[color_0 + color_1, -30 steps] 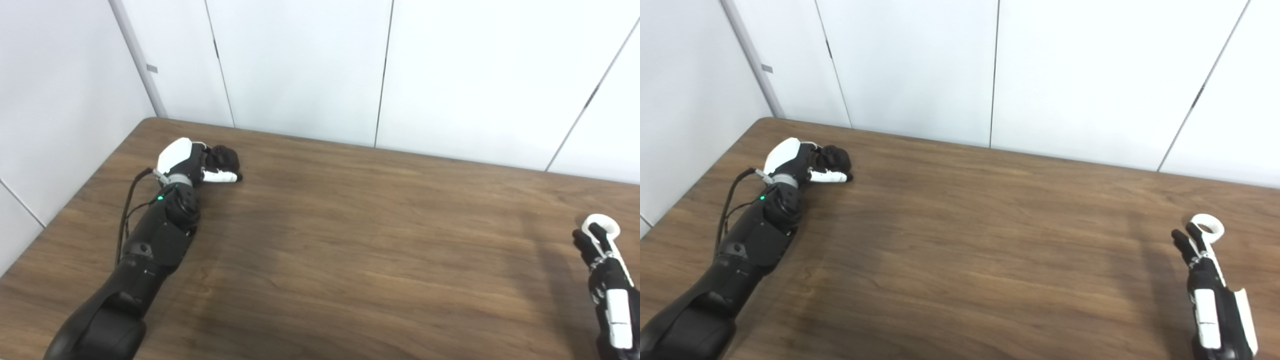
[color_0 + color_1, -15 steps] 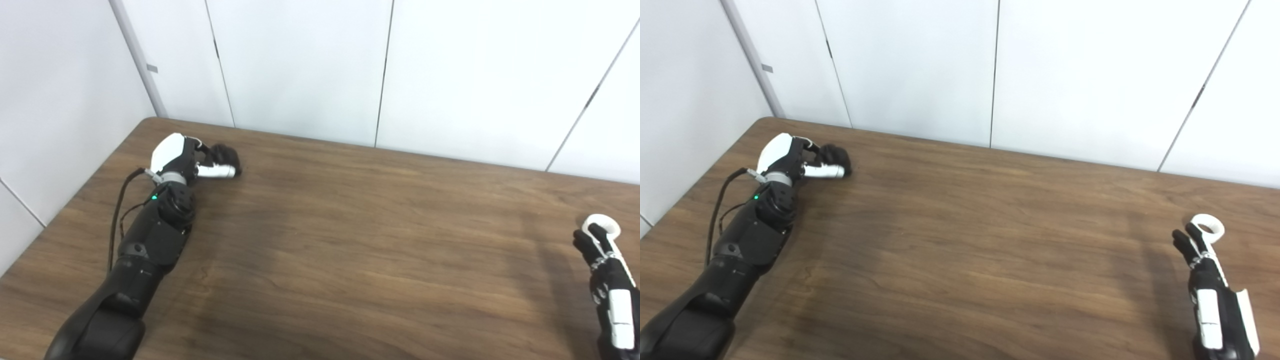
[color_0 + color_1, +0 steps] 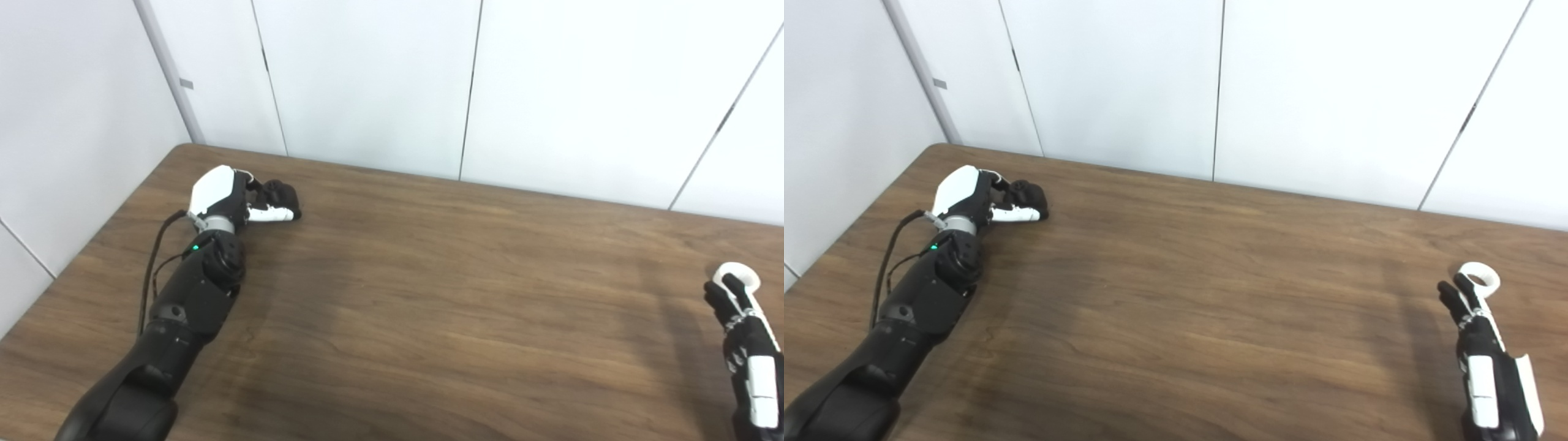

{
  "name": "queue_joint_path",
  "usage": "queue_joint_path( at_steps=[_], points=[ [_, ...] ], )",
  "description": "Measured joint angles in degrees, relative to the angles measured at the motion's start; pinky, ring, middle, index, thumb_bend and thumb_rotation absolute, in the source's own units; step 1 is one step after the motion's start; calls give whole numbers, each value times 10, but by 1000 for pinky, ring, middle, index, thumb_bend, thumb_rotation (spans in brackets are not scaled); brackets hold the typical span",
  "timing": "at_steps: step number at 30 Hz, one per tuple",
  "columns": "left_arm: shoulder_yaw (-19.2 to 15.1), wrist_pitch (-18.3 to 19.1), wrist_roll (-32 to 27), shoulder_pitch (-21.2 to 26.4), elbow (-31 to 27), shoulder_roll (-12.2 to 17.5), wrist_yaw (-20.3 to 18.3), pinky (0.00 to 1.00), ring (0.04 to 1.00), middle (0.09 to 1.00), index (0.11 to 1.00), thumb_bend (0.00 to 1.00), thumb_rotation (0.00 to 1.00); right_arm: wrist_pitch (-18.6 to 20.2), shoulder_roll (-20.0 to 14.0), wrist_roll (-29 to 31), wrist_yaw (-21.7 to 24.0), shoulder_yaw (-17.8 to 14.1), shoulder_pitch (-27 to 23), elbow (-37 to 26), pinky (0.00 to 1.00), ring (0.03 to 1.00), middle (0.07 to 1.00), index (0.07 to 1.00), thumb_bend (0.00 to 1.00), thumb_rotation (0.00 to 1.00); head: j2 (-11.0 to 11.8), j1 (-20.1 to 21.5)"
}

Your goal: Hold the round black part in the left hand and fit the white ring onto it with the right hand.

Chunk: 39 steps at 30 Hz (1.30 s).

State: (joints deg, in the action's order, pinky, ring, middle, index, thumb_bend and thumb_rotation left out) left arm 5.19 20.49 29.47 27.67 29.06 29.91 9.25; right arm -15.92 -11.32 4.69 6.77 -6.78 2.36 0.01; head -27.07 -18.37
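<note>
The round black part [image 3: 284, 192] is at the far left of the wooden table [image 3: 429, 294], inside my left hand [image 3: 240, 199]. The fingers are curled around it and the white thumb [image 3: 272, 215] lies along its near side. It sits low, at or just above the table top. The white ring [image 3: 739, 273] lies flat on the table at the far right; it also shows in the right eye view [image 3: 1479, 275]. My right hand [image 3: 744, 343] is just in front of the ring, fingers stretched out, with one black fingertip lying over the ring's near edge. It does not grip the ring.
White wall panels [image 3: 367, 79] stand right behind the table's far edge and along its left side. A black cable [image 3: 153, 263] runs along my left forearm. The two hands are far apart across the table.
My left hand has turned and shifted slightly to the right with the black part in it. My right hand and the white ring have hardly moved.
</note>
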Motion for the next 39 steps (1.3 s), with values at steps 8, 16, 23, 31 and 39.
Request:
queue_joint_path(
  at_steps=[8,16,23,31,39],
  points=[
    [-22,6,-4,-32,-97,-8,-5,1000,916,776,486,521,47,0,0,-10,0,1,0,0,981,917,897,925,539,1000,-4,17],
    [-3,34,-3,-81,-212,-58,-39,1000,915,789,486,521,47,0,3,-30,-6,0,0,-1,953,899,882,912,566,1000,-11,37],
    [22,36,6,-104,-311,-70,-87,1000,927,808,486,522,50,0,5,-47,-12,0,0,-2,952,887,869,901,608,990,-22,64],
    [86,13,45,-130,-364,-88,-116,1000,943,833,486,523,51,9,17,-67,-30,2,6,-22,913,882,862,891,637,957,-39,118],
    [124,-21,79,-166,-401,-110,-127,1000,955,841,485,523,54,48,58,-88,-45,22,26,-59,933,896,875,907,593,992,-55,163]
  ],
)
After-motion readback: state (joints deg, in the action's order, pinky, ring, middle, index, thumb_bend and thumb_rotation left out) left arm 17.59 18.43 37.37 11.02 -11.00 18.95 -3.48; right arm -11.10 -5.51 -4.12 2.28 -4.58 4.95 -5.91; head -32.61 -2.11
